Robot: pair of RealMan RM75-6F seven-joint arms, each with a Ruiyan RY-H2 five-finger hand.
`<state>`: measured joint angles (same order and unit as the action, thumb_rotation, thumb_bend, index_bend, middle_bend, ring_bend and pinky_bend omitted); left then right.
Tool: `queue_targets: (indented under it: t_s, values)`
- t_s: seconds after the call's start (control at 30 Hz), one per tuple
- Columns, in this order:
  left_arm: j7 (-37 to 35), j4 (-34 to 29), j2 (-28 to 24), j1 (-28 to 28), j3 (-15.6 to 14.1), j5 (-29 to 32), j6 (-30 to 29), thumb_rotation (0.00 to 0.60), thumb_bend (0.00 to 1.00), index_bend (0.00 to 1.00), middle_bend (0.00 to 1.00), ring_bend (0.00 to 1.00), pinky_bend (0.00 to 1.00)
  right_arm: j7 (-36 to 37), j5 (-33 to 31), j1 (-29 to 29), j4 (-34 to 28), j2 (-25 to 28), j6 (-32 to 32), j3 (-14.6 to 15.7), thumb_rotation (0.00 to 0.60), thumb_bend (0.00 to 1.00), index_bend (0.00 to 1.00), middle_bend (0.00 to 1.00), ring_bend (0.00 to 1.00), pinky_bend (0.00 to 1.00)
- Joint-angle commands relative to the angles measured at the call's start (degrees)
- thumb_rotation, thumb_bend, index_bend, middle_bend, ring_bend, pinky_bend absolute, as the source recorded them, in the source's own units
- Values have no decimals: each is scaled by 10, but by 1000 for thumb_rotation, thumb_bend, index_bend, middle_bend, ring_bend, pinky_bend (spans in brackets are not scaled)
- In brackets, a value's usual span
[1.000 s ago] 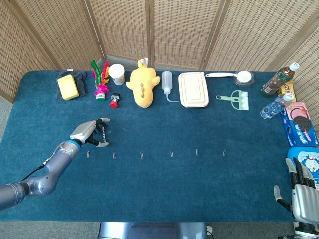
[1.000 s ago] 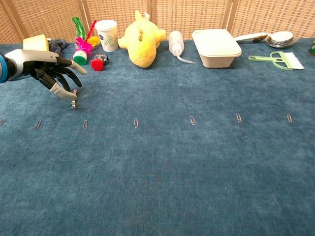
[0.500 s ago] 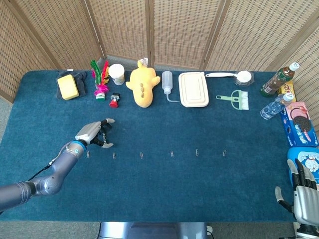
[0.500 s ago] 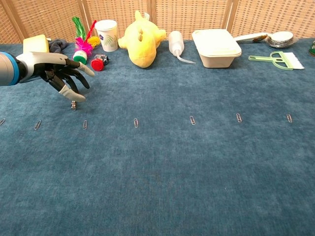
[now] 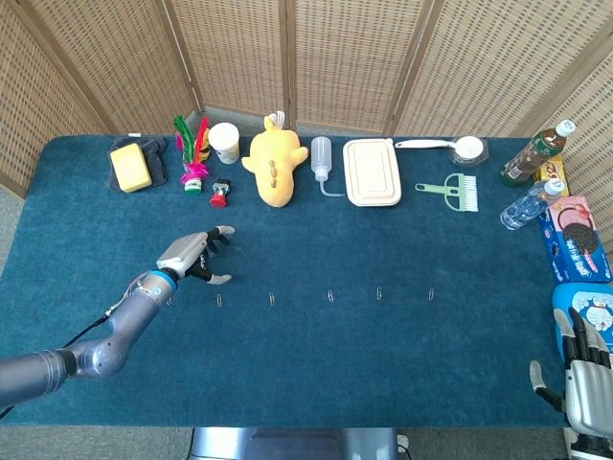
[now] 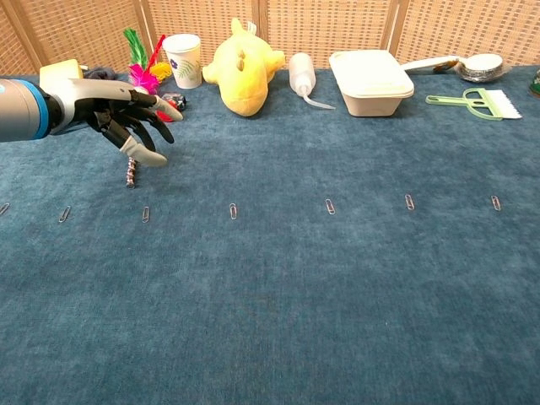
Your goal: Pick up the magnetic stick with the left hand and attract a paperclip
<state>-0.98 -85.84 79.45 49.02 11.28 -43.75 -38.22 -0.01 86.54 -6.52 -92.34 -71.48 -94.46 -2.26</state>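
Observation:
The magnetic stick (image 6: 129,173), a short silvery beaded rod, is on the blue cloth just under the fingertips of my left hand (image 6: 126,118). The fingers are spread and curved down over it, and the thumb tip is close beside its top; no grip shows. In the head view the left hand (image 5: 196,257) hides the stick. Several paperclips lie in a row across the cloth, the nearest (image 6: 145,213) just in front of the stick, then others (image 6: 233,211) to the right. My right hand (image 5: 584,379) is at the table's near right corner, fingers apart, holding nothing.
Along the far edge stand a yellow sponge (image 5: 130,167), a feather shuttlecock (image 5: 194,153), a paper cup (image 5: 224,142), a yellow plush (image 5: 272,165), a squeeze bottle (image 5: 321,163), a lunch box (image 5: 372,172) and a green brush (image 5: 452,190). Bottles and snack packs (image 5: 572,235) line the right edge.
My left hand has slid to the right and its fingers are spread about as before. The stick has stayed in about the same spot on the cloth. The right hand has barely moved.

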Motion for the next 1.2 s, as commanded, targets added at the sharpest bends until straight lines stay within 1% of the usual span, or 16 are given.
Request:
queue_targets:
  t_s: [0.03,0.13,0.23,0.3,0.37,0.47,0.53,0.7,0.83,0.97,1.1,1.2]
  values:
    - [-3,-31,-29,-13,-14,-45,10,562,344,126,253,296,312,0,0,-1,0,1,0,0,600,442,7,12,0,108]
    - [16,-39,-46,-19,-34,-82,7,562,344,116,248,250,312,0,-1,-1,1,1,1,0,600,442,7,12,0,108]
    - [55,-32,-48,-26,-56,-121,-23,558,344,55,199,175,312,-1,-1,0,2,-1,4,0,600,442,7,12,0,108]
    - [90,-18,-40,-32,-69,-147,-58,556,343,12,152,125,312,-2,0,2,2,-3,7,0,600,442,7,12,0,108]
    - [118,-1,-26,-38,-75,-170,-91,557,343,0,124,98,312,-4,1,3,2,-4,8,-1,600,442,7,12,0,108]
    - [151,30,-1,-46,-79,-201,-140,569,343,0,100,78,308,-6,1,3,0,-5,8,-1,600,442,7,12,0,108]
    - [165,53,17,-49,-80,-218,-160,581,343,0,98,75,307,-7,-1,1,-1,-4,6,-1,600,442,7,12,0,108]
    - [185,95,43,-51,-81,-235,-172,589,343,0,98,74,301,-7,-1,-2,-2,-3,3,-1,600,442,7,12,0,108]
    - [205,125,62,-50,-83,-245,-173,590,343,0,77,46,260,-10,-3,0,-2,-4,6,-2,600,442,7,12,0,108]
    - [221,136,70,-51,-85,-253,-173,588,343,0,41,5,219,-11,-4,0,-2,-5,8,-3,600,442,7,12,0,108]
    - [227,140,74,-52,-82,-252,-168,585,343,0,38,0,214,-11,-7,1,-1,-5,10,-4,600,442,7,12,0,108]
    - [231,140,79,-51,-76,-248,-164,582,343,0,33,0,180,-9,-8,1,1,-6,11,-4,600,442,7,12,0,108]
